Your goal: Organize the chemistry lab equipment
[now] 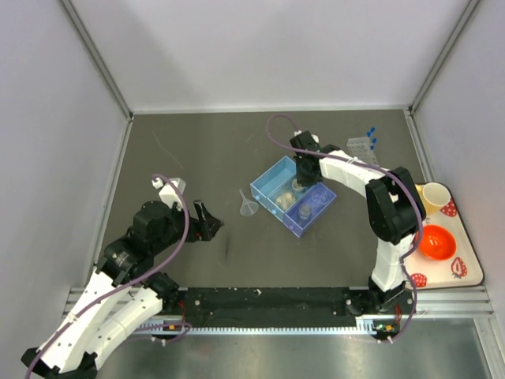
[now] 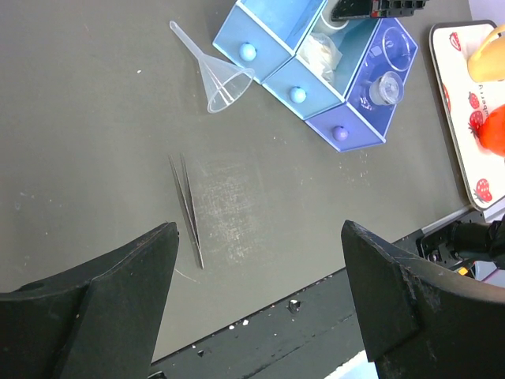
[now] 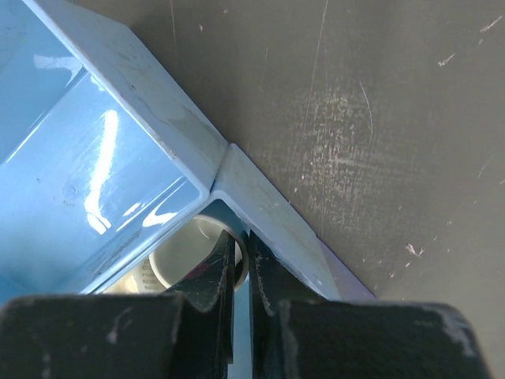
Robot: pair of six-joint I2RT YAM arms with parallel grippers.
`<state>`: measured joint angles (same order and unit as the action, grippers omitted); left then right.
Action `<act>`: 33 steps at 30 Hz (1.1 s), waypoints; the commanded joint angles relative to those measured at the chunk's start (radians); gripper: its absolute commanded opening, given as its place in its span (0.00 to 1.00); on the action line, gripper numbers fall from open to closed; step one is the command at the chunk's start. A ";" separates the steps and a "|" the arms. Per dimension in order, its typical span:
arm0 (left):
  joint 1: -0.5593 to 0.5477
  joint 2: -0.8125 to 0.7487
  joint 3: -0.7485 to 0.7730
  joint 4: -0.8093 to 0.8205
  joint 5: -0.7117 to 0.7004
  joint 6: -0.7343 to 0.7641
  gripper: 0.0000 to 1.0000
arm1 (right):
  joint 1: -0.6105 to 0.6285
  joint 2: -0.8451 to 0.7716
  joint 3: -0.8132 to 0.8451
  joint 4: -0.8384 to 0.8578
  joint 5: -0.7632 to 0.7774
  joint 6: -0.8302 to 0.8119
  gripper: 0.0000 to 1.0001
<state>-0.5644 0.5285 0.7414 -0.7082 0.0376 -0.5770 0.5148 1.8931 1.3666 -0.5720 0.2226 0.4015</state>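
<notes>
The right gripper (image 1: 300,183) is reaching down into the middle compartment of the blue three-part organiser box (image 1: 267,178), which is sitting near the centre of the dark table (image 1: 197,150). In the right wrist view its fingers (image 3: 213,276) are pressing together, shut, just above a pale round rim (image 3: 185,245) inside that compartment; whether they are pinching that rim I cannot tell. The left gripper (image 1: 207,223) is hovering over bare table to the left, its jaws standing wide apart and holding nothing. Below it a pair of metal tweezers (image 2: 188,209) is lying flat. A small clear funnel (image 1: 248,207) is lying on its side just beside the box's left end. A tiny clear beaker (image 2: 387,87) is standing in the darker end compartment, and something white and crumpled (image 2: 322,51) is lying in the middle one. The clear tube rack (image 1: 361,146) is standing at the far right with blue-capped test tubes (image 1: 371,136) beside it. At the right edge a strawberry-patterned tray (image 1: 465,268) is carrying a yellow mug (image 1: 434,196) and an orange bowl (image 1: 438,241)
</notes>
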 commanded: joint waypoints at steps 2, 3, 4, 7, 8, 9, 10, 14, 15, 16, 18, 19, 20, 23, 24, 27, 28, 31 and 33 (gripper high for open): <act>0.001 0.011 -0.005 0.052 0.012 0.005 0.89 | -0.010 0.012 0.054 0.017 0.012 -0.007 0.06; 0.001 0.013 -0.005 0.052 0.013 0.003 0.89 | -0.012 0.012 0.054 0.017 0.014 -0.007 0.06; 0.001 0.016 -0.005 0.053 0.012 0.003 0.89 | -0.010 0.009 0.054 0.017 0.015 -0.007 0.08; 0.001 0.019 -0.002 0.052 0.013 0.005 0.89 | -0.010 0.001 0.058 0.017 0.017 -0.013 0.17; 0.001 0.019 -0.002 0.055 0.015 0.006 0.89 | -0.010 -0.005 0.057 0.017 0.017 -0.016 0.19; 0.001 0.021 -0.001 0.052 0.013 0.005 0.89 | -0.010 -0.008 0.057 0.015 0.018 -0.015 0.22; 0.001 0.022 0.000 0.052 0.013 0.005 0.89 | -0.010 -0.014 0.058 0.015 0.018 -0.018 0.24; 0.001 0.025 0.000 0.059 0.021 0.003 0.89 | -0.010 -0.035 0.063 0.006 0.026 -0.024 0.31; 0.001 0.028 0.000 0.058 0.019 0.003 0.89 | -0.010 -0.046 0.065 0.001 0.027 -0.024 0.31; 0.001 0.028 0.000 0.061 0.021 0.003 0.89 | -0.010 -0.052 0.069 -0.008 0.029 -0.024 0.31; 0.001 0.031 0.001 0.061 0.024 0.003 0.89 | -0.010 -0.069 0.072 -0.015 0.029 -0.026 0.31; 0.001 0.031 0.001 0.061 0.022 0.005 0.89 | -0.010 -0.089 0.075 -0.019 0.032 -0.027 0.31; 0.001 0.031 0.000 0.061 0.021 0.005 0.89 | -0.010 -0.101 0.078 -0.026 0.032 -0.027 0.31; 0.001 0.027 0.000 0.062 0.022 0.003 0.89 | -0.009 -0.140 0.097 -0.055 0.038 -0.032 0.32; 0.001 0.025 0.000 0.061 0.024 0.003 0.89 | -0.009 -0.147 0.103 -0.061 0.044 -0.035 0.32; 0.001 0.021 -0.002 0.062 0.022 0.003 0.89 | 0.002 -0.193 0.117 -0.087 0.075 -0.043 0.32; 0.001 0.019 -0.004 0.061 0.021 0.002 0.89 | 0.011 -0.204 0.123 -0.097 0.080 -0.046 0.32; 0.001 0.019 -0.007 0.061 0.021 0.003 0.89 | 0.042 -0.259 0.130 -0.118 0.095 -0.053 0.32; 0.001 0.018 -0.008 0.061 0.018 0.002 0.89 | 0.092 -0.304 0.134 -0.133 0.118 -0.061 0.33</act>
<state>-0.5644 0.5560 0.7406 -0.6968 0.0525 -0.5770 0.5377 1.6947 1.4494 -0.6640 0.2871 0.3656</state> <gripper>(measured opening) 0.894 0.324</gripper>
